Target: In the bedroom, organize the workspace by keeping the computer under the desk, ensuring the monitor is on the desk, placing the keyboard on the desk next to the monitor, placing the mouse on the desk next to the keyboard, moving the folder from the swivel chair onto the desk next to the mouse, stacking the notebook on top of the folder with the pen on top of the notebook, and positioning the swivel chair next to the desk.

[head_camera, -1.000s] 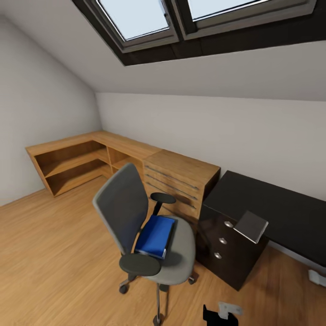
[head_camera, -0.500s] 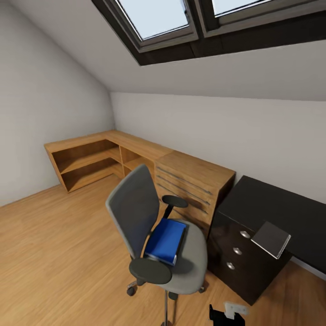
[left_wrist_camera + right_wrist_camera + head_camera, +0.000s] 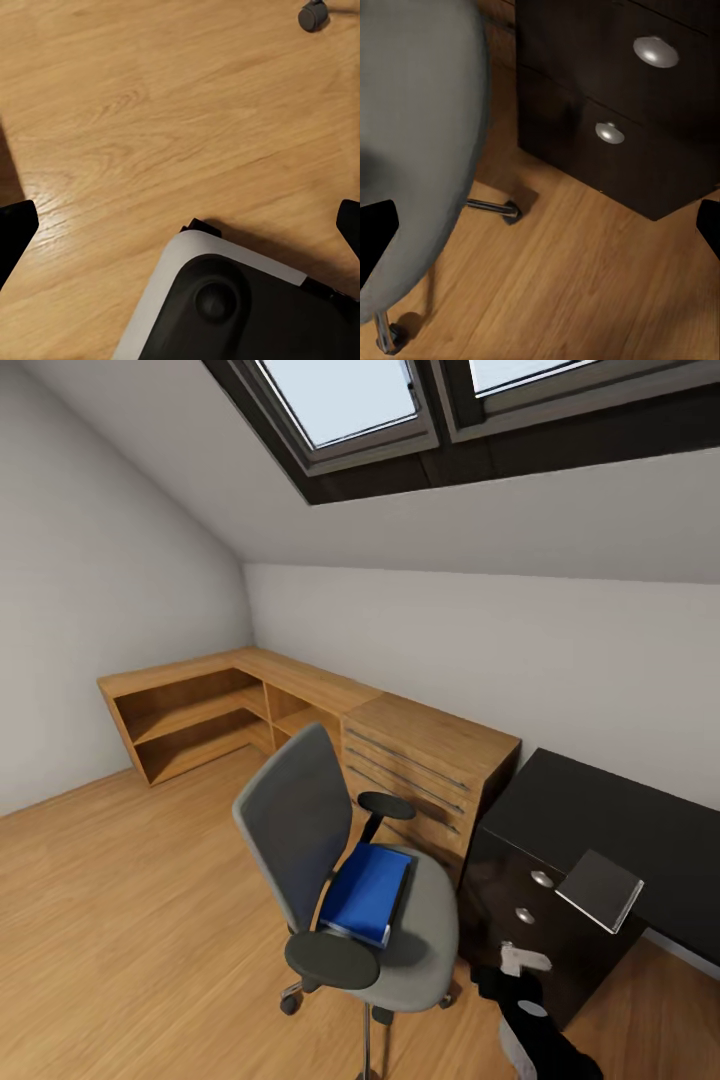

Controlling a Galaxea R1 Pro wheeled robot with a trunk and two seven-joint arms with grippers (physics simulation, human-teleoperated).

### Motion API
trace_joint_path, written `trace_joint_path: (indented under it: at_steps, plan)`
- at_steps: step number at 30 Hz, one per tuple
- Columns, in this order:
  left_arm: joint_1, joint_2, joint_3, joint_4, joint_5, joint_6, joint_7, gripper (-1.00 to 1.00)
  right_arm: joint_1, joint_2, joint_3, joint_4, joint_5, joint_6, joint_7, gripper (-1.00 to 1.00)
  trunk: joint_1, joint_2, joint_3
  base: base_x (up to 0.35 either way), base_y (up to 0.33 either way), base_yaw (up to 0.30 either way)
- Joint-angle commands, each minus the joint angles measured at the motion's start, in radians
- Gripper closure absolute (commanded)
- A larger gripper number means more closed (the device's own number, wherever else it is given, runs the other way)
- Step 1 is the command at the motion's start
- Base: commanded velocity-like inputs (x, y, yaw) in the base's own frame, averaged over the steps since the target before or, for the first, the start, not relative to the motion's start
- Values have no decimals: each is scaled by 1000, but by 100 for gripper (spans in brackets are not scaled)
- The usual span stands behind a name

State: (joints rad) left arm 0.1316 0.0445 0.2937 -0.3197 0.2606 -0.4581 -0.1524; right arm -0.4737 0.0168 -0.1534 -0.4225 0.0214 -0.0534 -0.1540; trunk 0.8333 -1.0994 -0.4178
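Head view: swivel chair [image 3: 345, 880] stands on the wood floor [image 3: 120, 920] just beside the drawer end of the desk [image 3: 600, 810]. The folder [image 3: 368, 892] lies flat on the seat, between the armrests. A grey notebook [image 3: 600, 888] sits at the desk corner, overhanging the edge. The right gripper [image 3: 510, 965] is raised in front of the drawers, holding nothing; finger spread is hard to read here.

Left wrist view: bare floorboards, the robot's own base [image 3: 232, 307], one castor [image 3: 313, 14]. Black fingertips [image 3: 15, 229] sit at opposite edges, spread wide, empty.

Right wrist view: seat edge, chrome leg [image 3: 495, 208], round knobs [image 3: 655, 52]. Fingertips [image 3: 376, 225] far apart, released, empty.

Judgement: the folder looks light, thin and fairly stiff, with a slick cover. Best pinched at the free front edge, since the armrests crowd its sides.
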Motion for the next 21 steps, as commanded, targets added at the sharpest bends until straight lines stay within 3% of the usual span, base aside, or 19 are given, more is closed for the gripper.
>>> trace_joint_path:
  at_steps: [1,2,5,7,12,15,21]
  plan:
    - [0,0,3,-1,10,1,-10,-100,-1,2,-3,-37,2,34,1,-100,0,-1,-1,0,0,0]
    - [0,0,3,-1,11,1,-10,-100,-4,5,-1,-80,3,88,4,-100,0,-1,-1,0,0,0]
    - [0,0,3,-2,11,1,-10,-100,-19,15,1,-109,3,149,7,-100,0,-1,-1,33,0,0]
    - [0,1,2,-2,11,0,-10,-100,-60,27,3,-121,4,181,11,-100,0,-1,-1,183,0,0]
    - [0,0,2,-4,11,0,-10,-100,-108,45,18,-128,5,198,67,-100,0,-1,-1,286,0,0]
    - [0,-1,2,-8,11,1,-10,-100,-118,50,58,-129,6,197,105,-100,0,-1,-1,324,0,0]
    - [0,-2,2,-12,11,0,-10,-100,-121,50,80,-129,6,182,119,-100,0,-1,-1,318,0,0]
